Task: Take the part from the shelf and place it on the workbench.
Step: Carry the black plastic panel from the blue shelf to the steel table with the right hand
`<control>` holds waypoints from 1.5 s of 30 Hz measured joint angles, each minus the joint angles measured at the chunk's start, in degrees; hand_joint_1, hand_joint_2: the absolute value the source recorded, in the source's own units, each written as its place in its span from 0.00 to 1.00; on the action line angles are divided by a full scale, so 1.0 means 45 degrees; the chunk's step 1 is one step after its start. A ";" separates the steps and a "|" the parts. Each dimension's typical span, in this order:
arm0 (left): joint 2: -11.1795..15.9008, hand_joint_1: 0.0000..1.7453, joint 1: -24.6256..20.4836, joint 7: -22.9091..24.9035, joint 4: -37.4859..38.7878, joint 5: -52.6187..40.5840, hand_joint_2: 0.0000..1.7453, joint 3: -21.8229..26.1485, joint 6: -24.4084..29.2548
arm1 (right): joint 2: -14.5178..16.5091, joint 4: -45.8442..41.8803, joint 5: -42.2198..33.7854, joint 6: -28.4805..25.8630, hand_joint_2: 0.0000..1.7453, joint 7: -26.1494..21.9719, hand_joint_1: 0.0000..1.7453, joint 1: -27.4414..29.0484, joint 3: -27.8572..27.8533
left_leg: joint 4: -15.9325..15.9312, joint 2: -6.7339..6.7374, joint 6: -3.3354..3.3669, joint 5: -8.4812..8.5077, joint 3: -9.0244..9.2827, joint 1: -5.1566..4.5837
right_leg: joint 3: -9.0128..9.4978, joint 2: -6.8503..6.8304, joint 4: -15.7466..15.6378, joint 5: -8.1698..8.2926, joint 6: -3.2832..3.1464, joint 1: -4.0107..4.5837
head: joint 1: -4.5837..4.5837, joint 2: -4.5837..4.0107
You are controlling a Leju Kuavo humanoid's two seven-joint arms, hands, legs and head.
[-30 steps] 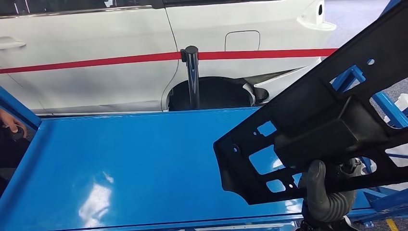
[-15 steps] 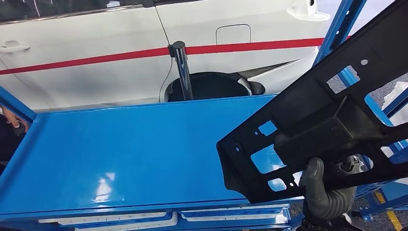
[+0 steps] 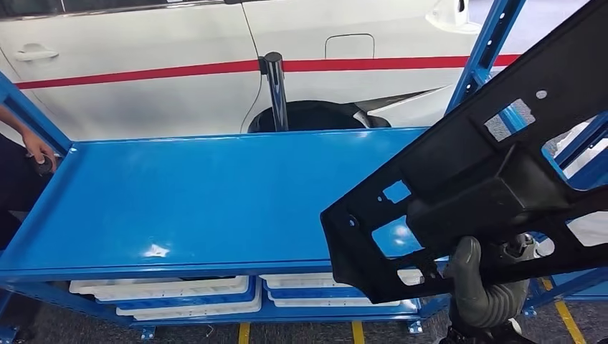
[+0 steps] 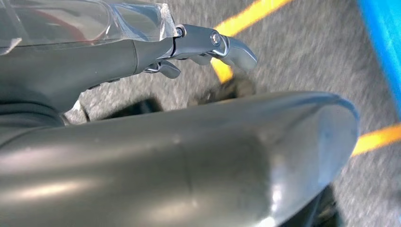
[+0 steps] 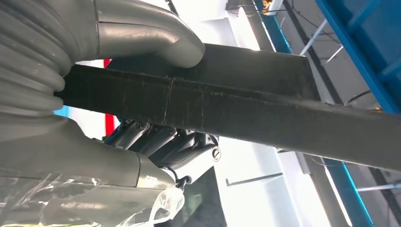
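The blue workbench (image 3: 179, 201) lies flat and bare in front of a white car (image 3: 143, 79), ready to take the load. The black part (image 3: 487, 179) hangs tilted above its right end, not yet down, carried high probably to clear the edge. The right hand (image 3: 487, 287) grips it from beneath, thumb over a bar; the left hand (image 4: 208, 45) hangs over the floor holding nothing, fingers open and extended.

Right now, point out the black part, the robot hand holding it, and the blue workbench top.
black part (image 3: 495, 172), head view, on its raised central block.
right robot hand (image 3: 482, 290), head view, on its ribbed grey cover below the part.
blue workbench top (image 3: 193, 201), head view, on bare surface.
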 joint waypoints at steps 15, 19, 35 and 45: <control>0.0022 0.00 0.0113 -0.0121 0.0005 -0.0153 0.00 -0.0004 0.0322 | 0.0002 0.0011 0.1464 -0.0582 1.00 0.0387 1.00 0.0174 -0.0083 | 0.4257 -0.0026 -0.0962 -0.1649 -0.2664 0.0514 | 0.2096 -0.0195 -0.2656 0.0844 -0.0298 -0.0377 | -0.0018 0.0000; 0.0017 0.00 0.0163 -0.0121 0.0005 -0.0180 0.00 -0.0004 0.0361 | 0.0002 0.0009 0.1910 -0.0725 1.00 0.0545 1.00 0.0239 -0.0081 | 0.3753 0.0034 -0.0475 -0.1274 -0.1609 0.0284 | 0.1746 -0.0480 -0.2651 0.1120 -0.0397 -0.0108 | -0.0022 0.0000; -0.0057 0.00 0.0253 -0.0197 0.0005 -0.0036 0.00 -0.0006 0.0333 | -0.0027 -0.0004 0.2174 -0.0844 1.00 0.0741 1.00 0.0410 -0.0084 | 0.0605 -0.0772 -0.0110 -0.0311 -0.0168 0.0033 | 0.1466 0.0325 -0.1403 0.0681 0.0326 -0.0254 | 0.0007 0.0000; 0.0043 0.00 0.0259 -0.0243 0.0005 0.0083 0.00 -0.0006 0.0237 | -0.0022 -0.0004 0.1917 -0.0883 1.00 0.0323 1.00 0.0788 -0.0085 | 0.4042 -0.0451 -0.0826 -0.1787 -0.2128 0.0221 | 0.1975 -0.0191 -0.2635 0.0956 -0.0300 -0.0329 | -0.0064 0.0000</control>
